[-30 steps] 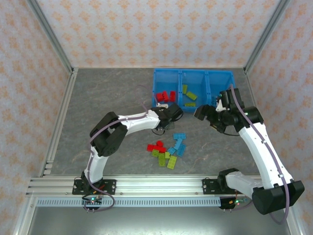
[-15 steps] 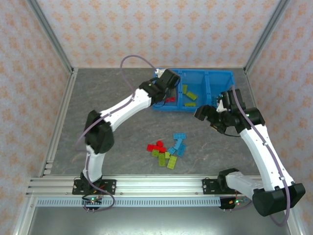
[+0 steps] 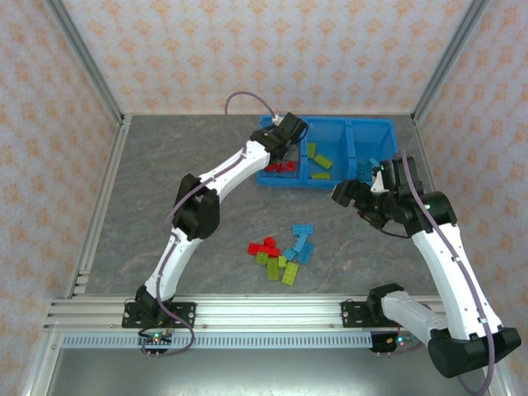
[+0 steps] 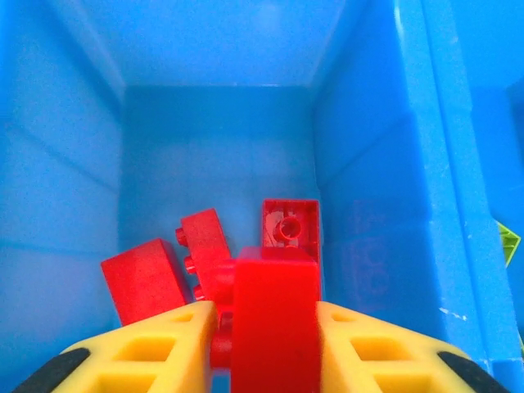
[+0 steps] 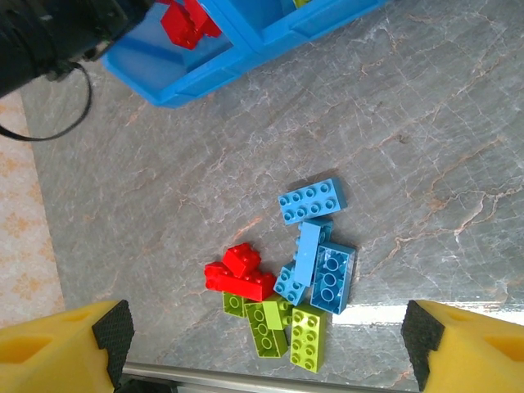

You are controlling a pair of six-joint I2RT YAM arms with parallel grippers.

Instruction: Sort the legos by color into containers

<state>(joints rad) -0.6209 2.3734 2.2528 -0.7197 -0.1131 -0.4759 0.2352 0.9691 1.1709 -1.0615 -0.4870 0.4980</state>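
I'm pinching a red brick (image 4: 274, 286) in left hand (image 4: 266, 344) over the red-filled bin (image 4: 360, 164); right hand (image 5: 262, 348) gaping empty.

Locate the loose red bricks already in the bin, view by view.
Top external: red bricks in the leftmost compartment of the blue bin.
Left wrist: red bricks lower centre, on the compartment floor.
Right wrist: red bricks at the top edge, left of centre.
Shared landmark: the blue bin walls around them.

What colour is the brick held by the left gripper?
Red. The brick shows best in the left wrist view.
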